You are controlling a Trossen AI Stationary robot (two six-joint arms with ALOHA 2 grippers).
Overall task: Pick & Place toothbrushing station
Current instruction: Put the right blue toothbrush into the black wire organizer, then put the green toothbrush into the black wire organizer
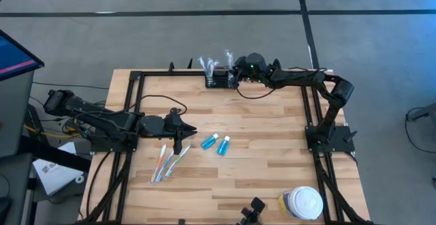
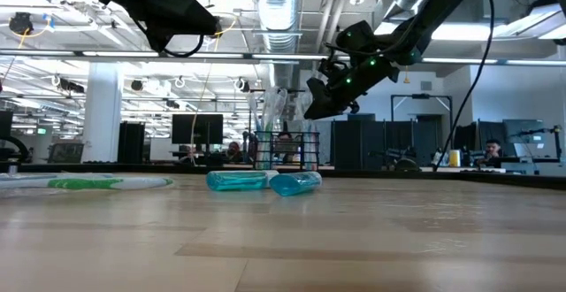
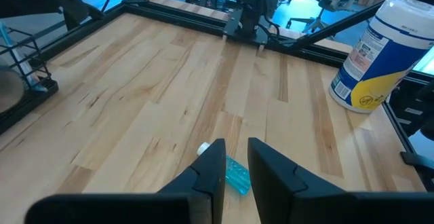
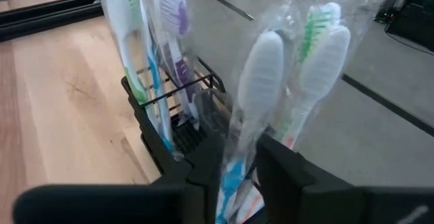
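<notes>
The black open-topped holder stands at the table's far edge, with several wrapped toothbrushes standing up in it; it also shows in the low view and the right wrist view. My right gripper is right beside the holder on its right side, opening around a wrapped white-headed toothbrush. My left gripper hangs above the table's left middle, empty, its fingers a narrow gap apart. My right gripper has the wrapped toothbrush's handle, below the head, between its two parted fingers. The fingers come from the table's right, slanting down, and lie across the handle. The toothbrush stands about upright among the others; its lower end is hidden by the fingers.
Two small blue bottles lie mid-table, just right of my left gripper. Several wrapped toothbrushes lie on the table near it. A white-lidded jar with a yellow label stands at the near right corner.
</notes>
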